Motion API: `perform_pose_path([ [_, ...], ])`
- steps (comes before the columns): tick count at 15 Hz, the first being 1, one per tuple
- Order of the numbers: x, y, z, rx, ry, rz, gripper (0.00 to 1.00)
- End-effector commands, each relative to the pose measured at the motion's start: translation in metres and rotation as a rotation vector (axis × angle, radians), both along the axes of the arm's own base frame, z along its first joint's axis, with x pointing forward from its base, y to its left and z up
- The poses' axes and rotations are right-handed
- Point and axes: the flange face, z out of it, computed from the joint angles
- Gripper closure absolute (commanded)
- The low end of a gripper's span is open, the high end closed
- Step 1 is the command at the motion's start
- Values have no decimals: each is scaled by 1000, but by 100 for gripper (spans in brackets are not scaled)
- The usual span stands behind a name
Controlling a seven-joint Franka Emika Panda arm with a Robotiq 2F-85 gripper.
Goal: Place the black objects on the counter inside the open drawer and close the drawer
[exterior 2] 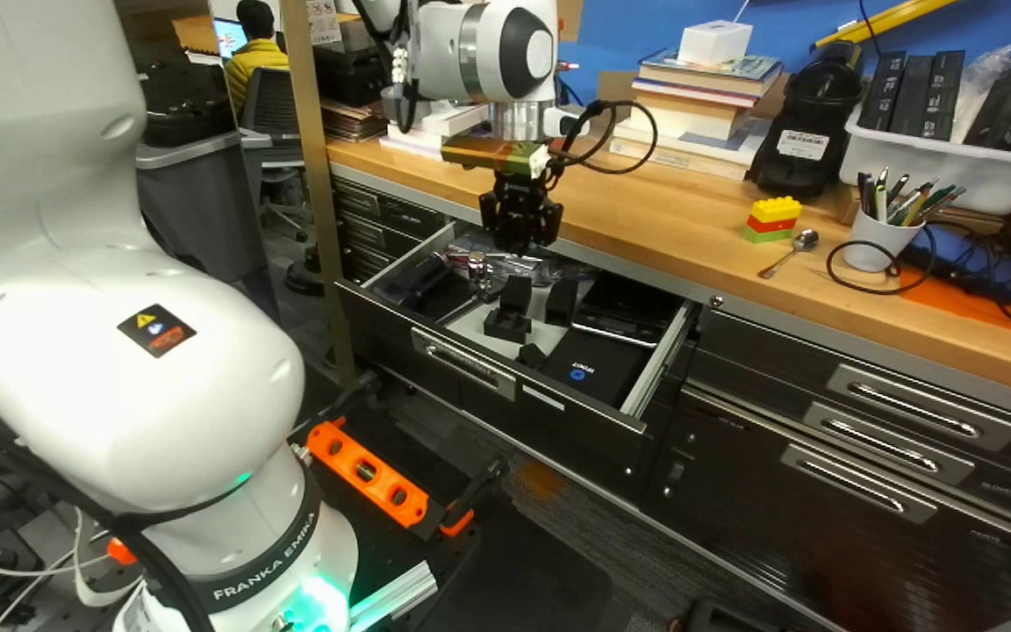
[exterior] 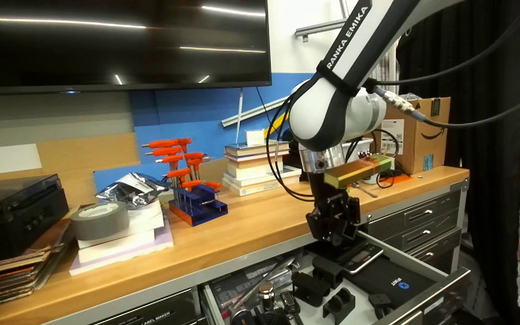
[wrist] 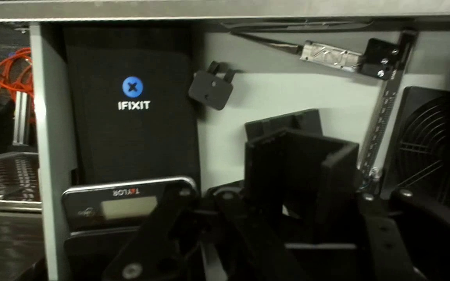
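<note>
Over the drawer (exterior 2: 558, 426), open presumably to take the black objects (exterior: 310, 288), the gripper (exterior 2: 521, 235) is poised. The jaws are partly open.

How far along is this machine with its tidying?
Seemingly done: several black pieces lie in the drawer. In hand: the end effector, above the drawer, appears to grip a black U-shaped piece. Remaining: probably releasing that inside, then closing the drawer, which stands open.
</note>
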Motion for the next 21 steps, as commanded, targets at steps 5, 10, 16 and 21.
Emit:
perform_pose_path([
  [5, -53, 52, -15, 141, -82, 8, 85],
  [10, -66, 94, -33, 181, -105, 77, 86],
  [16, -70, 94, -64, 246, -81, 103, 85],
  [21, -64, 80, -94, 281, -57, 112, 85],
])
